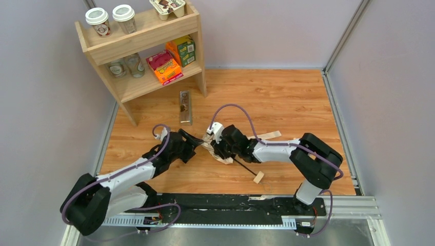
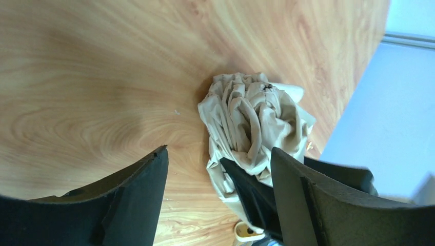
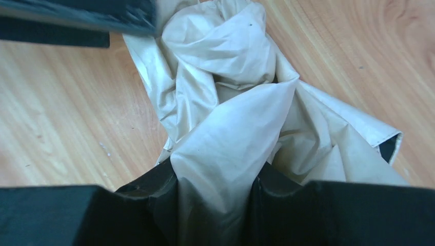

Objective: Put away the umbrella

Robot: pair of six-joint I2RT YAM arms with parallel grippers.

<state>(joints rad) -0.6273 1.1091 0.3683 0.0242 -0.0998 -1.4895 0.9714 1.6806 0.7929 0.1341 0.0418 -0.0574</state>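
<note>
The umbrella lies on the wooden floor, its pale beige canopy point(image 1: 208, 144) bunched between my two grippers. Its thin black shaft point(image 1: 245, 167) runs to the wooden knob handle point(image 1: 258, 177). My right gripper point(image 1: 214, 148) is shut on a fold of the canopy point(image 3: 231, 118), with the cloth pinched between its fingers point(image 3: 215, 179). My left gripper point(image 1: 197, 141) is open right beside the canopy. In the left wrist view its jaws point(image 2: 219, 151) stand wide apart in front of the crumpled canopy point(image 2: 251, 113), with its right finger point(image 2: 308, 200) alongside the cloth.
A wooden shelf point(image 1: 134, 84) stands at the back left with cups, jars and snack boxes. A flat silver rectangular pack point(image 1: 185, 106) lies on the floor in front of it. A beige strap point(image 1: 269, 135) lies by the right arm. Grey walls enclose the floor.
</note>
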